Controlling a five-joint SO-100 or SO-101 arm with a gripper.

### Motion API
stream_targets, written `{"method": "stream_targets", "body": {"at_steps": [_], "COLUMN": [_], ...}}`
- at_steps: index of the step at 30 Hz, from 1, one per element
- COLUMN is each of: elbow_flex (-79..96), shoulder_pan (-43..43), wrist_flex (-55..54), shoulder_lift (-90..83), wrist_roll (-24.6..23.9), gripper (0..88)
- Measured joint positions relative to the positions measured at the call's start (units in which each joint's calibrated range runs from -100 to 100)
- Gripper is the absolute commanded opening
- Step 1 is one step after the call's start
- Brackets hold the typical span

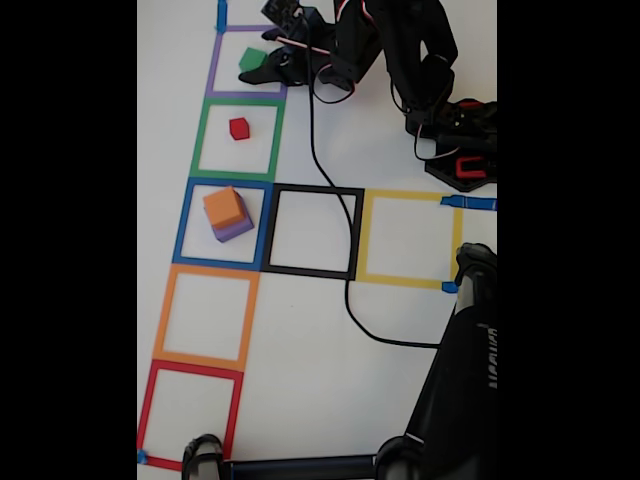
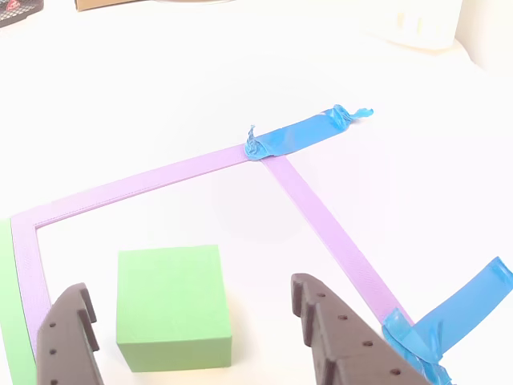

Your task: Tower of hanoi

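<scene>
in the fixed view we note the green cube [image 1: 252, 59] inside the purple tape square [image 1: 213, 70], with the end effector [image 1: 268, 68] just beside it at the end of the black arm [image 1: 400, 50]. the red cube [image 1: 239, 128] sits alone in the green tape square [image 1: 200, 140]. the orange cube [image 1: 224, 207] rests on the purple cube [image 1: 236, 229] in the blue tape square [image 1: 186, 225] — all on the white desk [image 1: 300, 400].

in the other view we see the end effector [image 2: 192, 321] spread wide, one finger [image 2: 68, 341] on each side of the green cube [image 2: 172, 305] — neither touching it. blue tape strips [image 2: 300, 132] mark the purple square's [image 2: 160, 178] corners.
</scene>
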Motion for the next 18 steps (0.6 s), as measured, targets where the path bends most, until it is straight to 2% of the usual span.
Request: {"method": "stream_targets", "body": {"at_steps": [18], "elbow_flex": [-0.1], "shoulder_pan": [-1.4], "wrist_flex": [-1.9], "shoulder_lift": [1.8], "wrist_roll": [-0.4], "gripper": [13.1]}}
